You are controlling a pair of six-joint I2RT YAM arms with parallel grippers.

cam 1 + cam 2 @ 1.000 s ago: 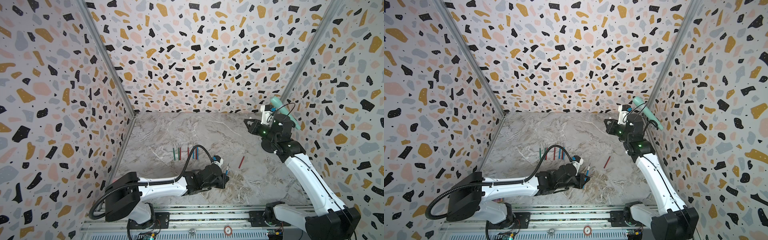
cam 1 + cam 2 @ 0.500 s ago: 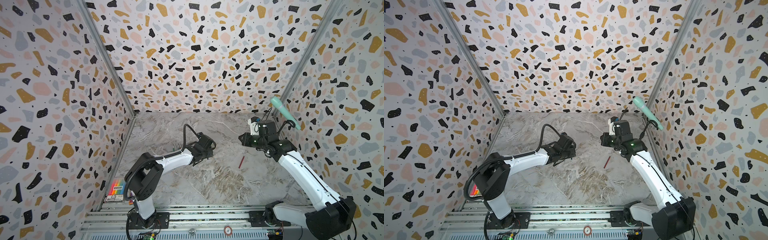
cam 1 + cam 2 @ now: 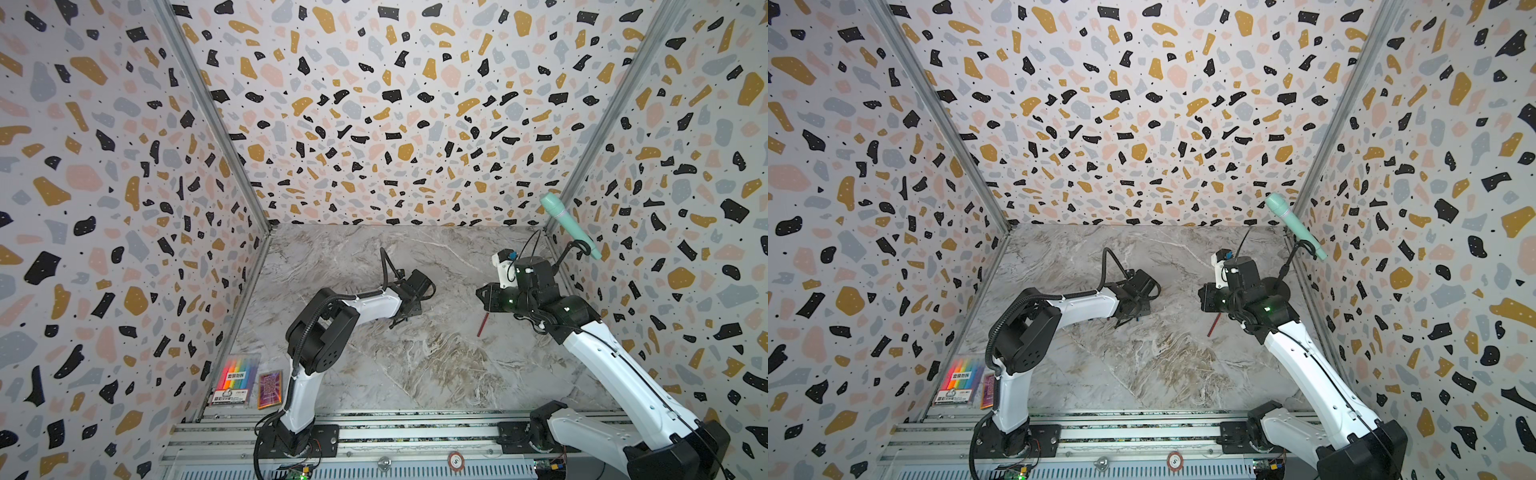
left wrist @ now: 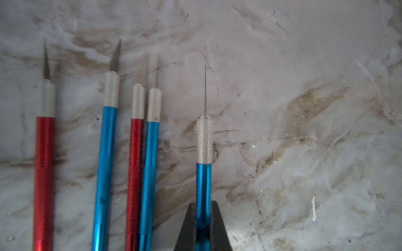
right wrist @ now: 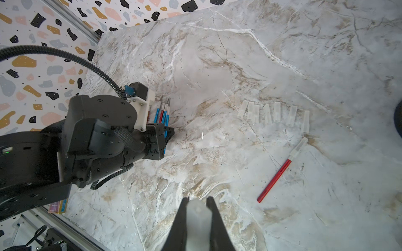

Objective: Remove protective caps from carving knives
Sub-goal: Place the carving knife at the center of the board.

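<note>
In a top view a red knife (image 3: 482, 325) lies loose on the desk (image 3: 415, 374). Left wrist: left pincer (image 4: 203, 217) clamps a bare blue knife (image 4: 203, 173); lay it parallel beside the other knives (image 4: 106, 152). Right wrist: right pincer (image 5: 198, 204) pinches a clear cap (image 5: 198, 217); drop it by the row of caps (image 5: 267, 114).

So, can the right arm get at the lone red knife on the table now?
Probably yes: the red knife lies alone on bare table close to the right end effector, nothing between. But that end effector is shut on a clear cap.
</note>
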